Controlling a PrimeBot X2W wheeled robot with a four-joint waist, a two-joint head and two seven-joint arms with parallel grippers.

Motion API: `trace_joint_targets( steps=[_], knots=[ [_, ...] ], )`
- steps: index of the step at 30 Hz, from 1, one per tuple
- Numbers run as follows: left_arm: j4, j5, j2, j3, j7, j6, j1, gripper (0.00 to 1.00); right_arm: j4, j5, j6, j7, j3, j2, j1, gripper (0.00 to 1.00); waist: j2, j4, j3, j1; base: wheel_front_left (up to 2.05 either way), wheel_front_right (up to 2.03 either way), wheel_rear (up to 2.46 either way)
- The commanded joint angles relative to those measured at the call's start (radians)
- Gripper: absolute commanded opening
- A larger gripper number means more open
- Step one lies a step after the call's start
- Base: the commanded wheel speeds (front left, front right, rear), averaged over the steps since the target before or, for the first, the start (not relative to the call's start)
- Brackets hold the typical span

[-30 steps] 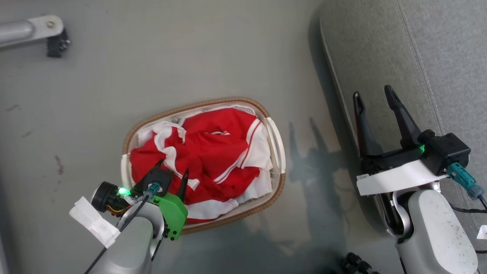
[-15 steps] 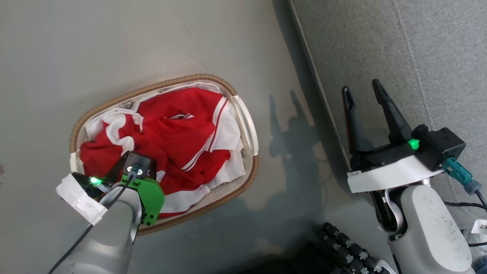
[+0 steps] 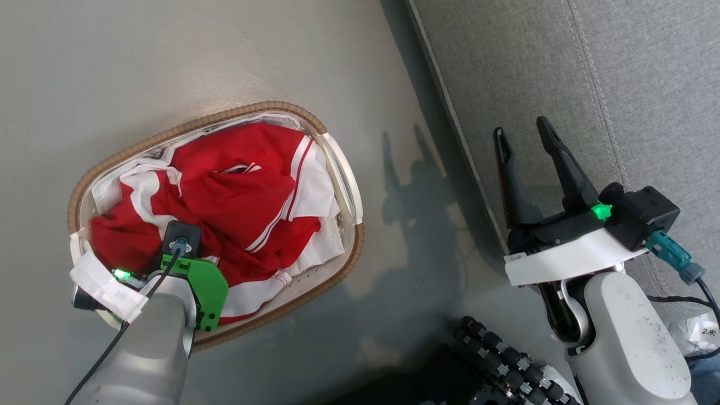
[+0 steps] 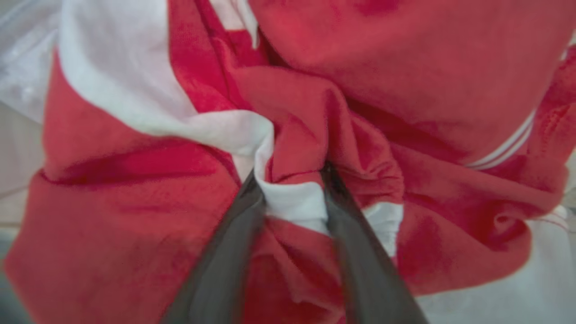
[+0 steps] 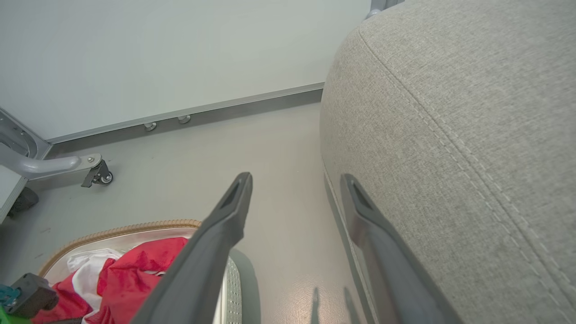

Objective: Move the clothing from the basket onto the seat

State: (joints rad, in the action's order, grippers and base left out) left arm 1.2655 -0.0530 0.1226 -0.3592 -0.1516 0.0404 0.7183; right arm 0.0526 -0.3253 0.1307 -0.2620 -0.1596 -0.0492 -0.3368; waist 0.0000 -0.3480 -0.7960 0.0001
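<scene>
The basket [image 3: 253,107] sits on the floor [image 3: 169,50] at the left. The clothes [image 3: 242,197], red and white, lie in a heap inside it. The left gripper [image 4: 290,175] is down in the basket, at its near left end. Its fingers [image 4: 225,252] pinch a fold of the red and white cloth between them. To the right is bare floor, then the right gripper [image 3: 521,128]. It hangs in the air by the edge of the seat [image 3: 619,84]. Its fingers [image 3: 565,171] are spread wide and empty. The big grey seat is at the far right, apart from the basket.
</scene>
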Motion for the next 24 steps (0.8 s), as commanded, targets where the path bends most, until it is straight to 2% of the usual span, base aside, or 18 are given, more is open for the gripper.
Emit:
trace_joint_targets(
  steps=[1, 6, 12, 16, 24],
  knots=[
    [0.004, -0.009, 0.0, 0.0, 0.004, -0.004, 0.0, 0.0, 0.004, -0.005, 0.0, -0.005, -0.001, -0.002, -0.003, 1.0, 0.0, -0.001, 0.004, -0.0001, 0.0, 0.0, 0.0],
    [0.007, -0.024, -0.007, -0.005, -0.018, -0.025, -0.017, 0.0, 0.011, -0.004, 0.0, -0.005, 0.001, -0.002, 0.006, 1.0, 0.0, 0.002, 0.028, -0.0001, 0.0, 0.0, 0.0],
    [-0.001, -0.057, -0.023, 0.005, -0.07, -0.071, -0.05, 0.0, 0.031, 0.006, 0.0, -0.005, 0.024, -0.003, 0.024, 1.0, 0.0, 0.029, 0.091, -0.0001, 0.0, 0.0, 0.0],
    [-0.013, -0.081, -0.03, 0.009, -0.095, -0.103, -0.082, 0.0, 0.038, 0.044, 0.0, -0.005, 0.04, -0.003, 0.039, 1.0, 0.0, 0.064, 0.16, -0.0001, 0.0, 0.0, 0.0],
    [-0.08, -0.098, -0.043, -0.011, -0.113, -0.132, -0.141, 0.0, 0.056, 0.127, 0.0, -0.005, 0.079, -0.003, 0.092, 1.0, 0.0, 0.149, 0.329, -0.0001, 0.0, 0.0, 0.0]
  ],
)
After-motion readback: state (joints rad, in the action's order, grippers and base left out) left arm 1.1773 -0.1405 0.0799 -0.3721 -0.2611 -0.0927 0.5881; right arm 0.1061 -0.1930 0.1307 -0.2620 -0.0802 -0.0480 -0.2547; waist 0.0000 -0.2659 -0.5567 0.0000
